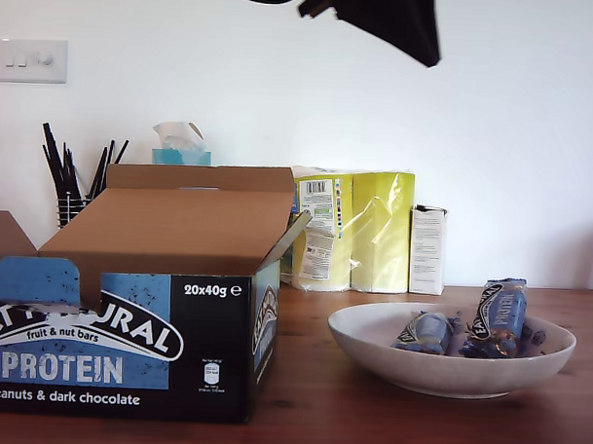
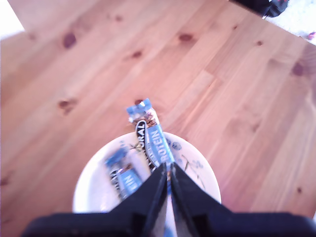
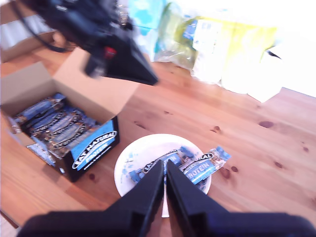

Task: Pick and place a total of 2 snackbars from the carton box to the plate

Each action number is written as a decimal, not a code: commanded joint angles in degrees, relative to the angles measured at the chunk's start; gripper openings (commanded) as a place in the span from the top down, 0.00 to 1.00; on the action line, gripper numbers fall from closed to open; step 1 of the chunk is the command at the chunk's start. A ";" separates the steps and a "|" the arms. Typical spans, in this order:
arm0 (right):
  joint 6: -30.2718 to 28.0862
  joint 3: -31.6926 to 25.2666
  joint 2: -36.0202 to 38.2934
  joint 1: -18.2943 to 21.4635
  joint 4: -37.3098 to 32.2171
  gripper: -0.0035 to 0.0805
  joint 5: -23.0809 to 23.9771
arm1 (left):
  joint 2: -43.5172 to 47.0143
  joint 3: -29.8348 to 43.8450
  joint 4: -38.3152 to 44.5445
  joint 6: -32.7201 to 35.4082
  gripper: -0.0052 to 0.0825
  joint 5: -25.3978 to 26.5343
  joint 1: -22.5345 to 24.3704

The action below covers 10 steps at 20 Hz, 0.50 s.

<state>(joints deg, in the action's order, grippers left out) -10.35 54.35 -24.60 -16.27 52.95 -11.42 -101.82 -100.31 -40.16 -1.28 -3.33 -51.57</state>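
Observation:
The plate (image 1: 370, 353) stands on the table at the exterior view's right, with two snackbars in it. One snackbar (image 1: 424, 332) lies flat. The other snackbar (image 1: 499, 315) leans on the rim and pokes over it. My first gripper (image 1: 431, 57) hangs high above the plate, shut and holding nothing. Its wrist view looks down past the first gripper (image 2: 168, 174) at the plate (image 2: 91, 182) and the leaning snackbar (image 2: 152, 136). My second gripper (image 3: 164, 165) is shut and empty, high over the plate (image 3: 132, 159). The carton box (image 1: 126, 357) is open at the exterior view's left. Several snackbars (image 3: 54, 123) fill the carton box (image 3: 94, 145).
Behind the plate, against the wall, stand yellow wrapped packs (image 1: 366, 229) and a slim white box (image 1: 427, 248). A blue tissue box (image 1: 182, 156) and a wire holder of black sticks (image 1: 69, 187) stand behind the carton box. Bare wooden table (image 1: 300, 388) lies between box and plate.

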 commanded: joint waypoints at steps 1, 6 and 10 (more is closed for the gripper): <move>1.25 -3.34 0.13 -0.15 -1.79 0.97 0.07 | 3.02 6.23 2.12 0.28 0.97 0.17 0.79; 6.54 -10.60 0.13 -0.02 -12.11 0.97 0.44 | 17.88 27.15 14.86 0.28 0.97 0.13 5.57; 7.45 -15.21 0.13 2.21 -18.25 0.97 5.01 | 28.63 40.70 21.97 0.26 0.97 -0.76 13.18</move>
<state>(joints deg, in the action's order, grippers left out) -3.03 40.40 -24.64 -14.83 35.86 -6.92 -73.52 -61.71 -19.18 -1.26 -3.66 -39.09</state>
